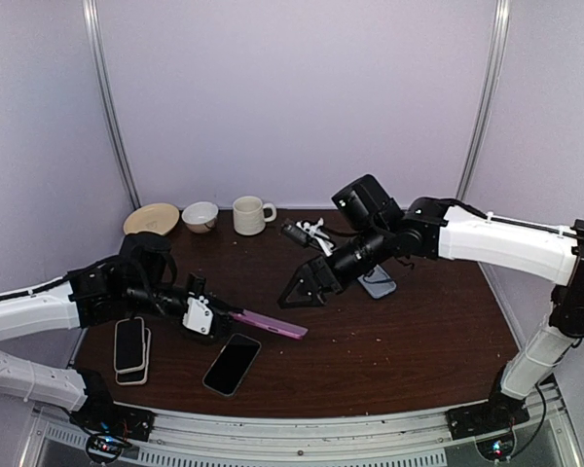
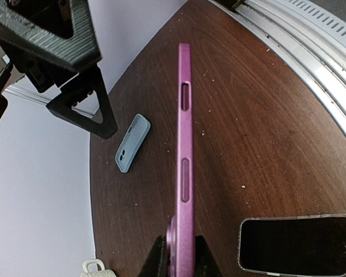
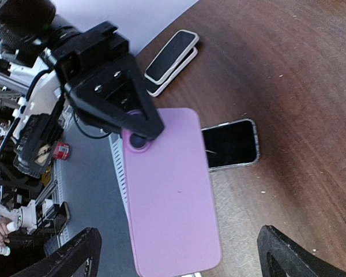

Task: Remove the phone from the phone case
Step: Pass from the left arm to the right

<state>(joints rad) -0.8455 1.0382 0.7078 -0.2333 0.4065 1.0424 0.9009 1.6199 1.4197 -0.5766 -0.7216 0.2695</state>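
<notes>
Dark wood table [image 1: 409, 350]. Nearest us, the phone [image 1: 232, 364] lay flat, screen up, by the front edge. Just behind it our left tool [image 1: 232, 314] was clamped tight on one end of the purple phone case [image 1: 271, 325]. Farther back, our right tool [image 1: 302, 295] hung spread wide, holding nothing.

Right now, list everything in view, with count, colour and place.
pink phone case: one, pink, in the left pincer
loose phone: one, black, table front
stacked phones: two, black, pale-rimmed, front left
second case: one, blue-grey, under the right arm
plate: one, beige, back left
bowl: one, white, beside plate
mug: one, cream, beside bowl
white object: one, unclear, right of mug
table: one, dark brown
left pincer: one, black, shut on pink phone case
right pincer: one, black, open, mid-table
</notes>
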